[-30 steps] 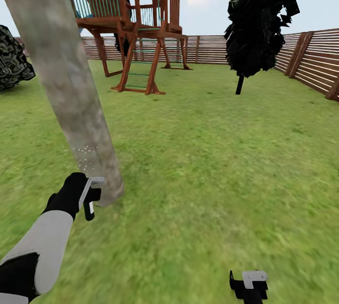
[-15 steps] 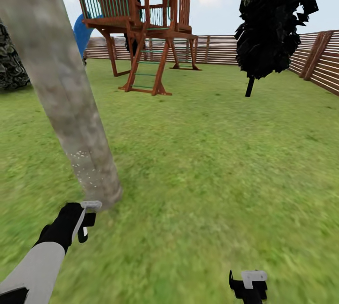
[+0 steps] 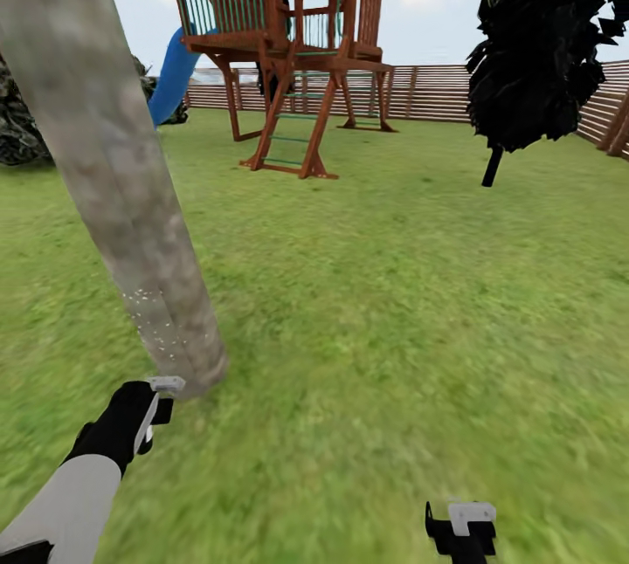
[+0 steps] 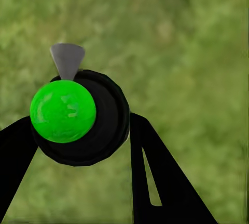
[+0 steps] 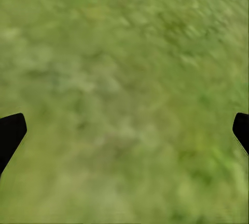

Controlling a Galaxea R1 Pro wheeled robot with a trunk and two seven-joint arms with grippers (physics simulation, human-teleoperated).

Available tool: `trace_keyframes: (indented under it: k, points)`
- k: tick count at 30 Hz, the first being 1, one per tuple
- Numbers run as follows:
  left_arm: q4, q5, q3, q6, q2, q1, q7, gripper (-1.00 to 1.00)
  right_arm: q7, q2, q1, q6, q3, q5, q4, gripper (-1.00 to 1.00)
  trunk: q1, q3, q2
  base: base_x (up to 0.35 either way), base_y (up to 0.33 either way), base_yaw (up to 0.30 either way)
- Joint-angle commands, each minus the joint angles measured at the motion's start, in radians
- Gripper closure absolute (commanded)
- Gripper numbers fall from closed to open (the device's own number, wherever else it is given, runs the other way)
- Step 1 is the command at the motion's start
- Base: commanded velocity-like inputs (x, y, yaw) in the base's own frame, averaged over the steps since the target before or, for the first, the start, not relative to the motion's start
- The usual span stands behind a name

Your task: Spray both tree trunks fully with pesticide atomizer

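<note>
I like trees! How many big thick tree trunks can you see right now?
1. The thick pale tree trunk stands at the left of the head view, just beyond the left tool. Another may be out of view.

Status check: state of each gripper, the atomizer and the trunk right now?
left gripper: shut on the pesticide atomizer
pesticide atomizer: held, beside the trunk base, over grass
right gripper: open, empty, over the lawn
tree trunk: upright, pale specks low on the bark near the gripper
</note>
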Motion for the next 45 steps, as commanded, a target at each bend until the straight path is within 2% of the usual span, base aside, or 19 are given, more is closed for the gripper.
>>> trace_keyframes:
  k: [1,8,12,24,40,45]
  points:
    - [-0.001,0.0,0.001,0.004,-0.001,-0.001,0.002,1.0,-0.01,0.0,0.0,0.001,0.004,0.009,0.0,-1.0,0.0,-0.001,0.0,0.222,-0.214,0.277]
    - [0.0,0.002,0.0,0.005,-0.004,0.0,0.001,1.0,-0.01,0.0,0.0,0.001,0.004,0.01,0.001,-1.0,0.0,-0.001,0.0,0.201,-0.224,0.277]
    - [0.0,0.038,-0.003,0.004,-0.004,0.0,0.001,1.0,-0.01,0.0,0.0,0.001,0.004,0.01,0.001,-1.0,0.0,-0.001,0.0,0.166,-0.249,0.277]
    - [0.0,0.04,-0.007,0.003,-0.004,0.0,0.001,1.0,-0.01,0.0,0.0,0.001,0.004,0.01,0.001,-1.0,0.0,-0.001,0.0,0.16,-0.255,0.272]
    - [0.0,0.04,-0.009,0.001,-0.01,0.0,0.002,1.0,-0.011,-0.001,0.0,0.001,0.004,0.01,0.001,-1.0,0.0,-0.001,0.0,0.104,-0.274,0.016]
    - [0.0,0.04,-0.009,0.001,-0.01,0.0,0.002,1.0,-0.011,0.0,0.0,0.001,0.004,0.01,0.001,-1.0,0.0,-0.001,0.0,0.0,-0.291,0.222]
